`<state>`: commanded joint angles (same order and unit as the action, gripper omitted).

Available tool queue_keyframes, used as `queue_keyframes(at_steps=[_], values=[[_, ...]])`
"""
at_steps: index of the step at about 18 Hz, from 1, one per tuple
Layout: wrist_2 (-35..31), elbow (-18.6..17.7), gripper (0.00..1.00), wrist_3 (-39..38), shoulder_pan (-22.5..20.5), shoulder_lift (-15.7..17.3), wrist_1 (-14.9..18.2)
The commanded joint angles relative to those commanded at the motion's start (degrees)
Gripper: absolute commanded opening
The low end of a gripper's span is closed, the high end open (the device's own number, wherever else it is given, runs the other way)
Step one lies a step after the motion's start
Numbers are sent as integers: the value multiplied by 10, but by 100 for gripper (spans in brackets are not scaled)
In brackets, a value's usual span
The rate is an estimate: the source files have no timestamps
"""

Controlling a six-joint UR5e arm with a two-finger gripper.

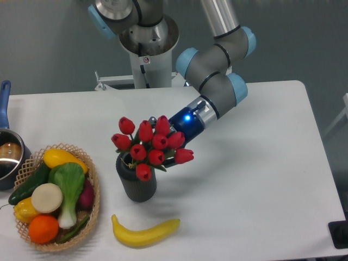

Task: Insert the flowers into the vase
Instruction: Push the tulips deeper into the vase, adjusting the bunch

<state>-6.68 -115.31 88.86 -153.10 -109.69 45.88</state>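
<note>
The flowers (150, 143), a bunch of red tulip buds with green leaves, hang tilted over the mouth of the vase (139, 186). The vase is a dark ribbed cylinder standing upright on the white table. The lowest bud overlaps the vase's rim, and the stems are hidden behind the buds, so I cannot tell how deep they reach. My gripper (168, 158) comes in from the upper right, behind the bunch. It is opening to let go of the flowers, with its fingers mostly hidden by the buds.
A wicker basket (93, 202) of vegetables and fruit stands left of the vase. In front of the vase lies a banana (144, 232). A pot (7, 156) sits at the left edge. The robot base (147, 51) rises at the back.
</note>
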Motion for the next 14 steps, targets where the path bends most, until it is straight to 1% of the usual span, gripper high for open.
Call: queue_keyframes(at_steps=[2, 4, 9, 14], values=[[-31, 0, 61, 0, 0, 5, 0], [-58, 0, 65, 0, 0, 11, 0], [-63, -2, 69, 0, 1, 14, 0], [-71, 1, 71, -1, 1, 30, 0]])
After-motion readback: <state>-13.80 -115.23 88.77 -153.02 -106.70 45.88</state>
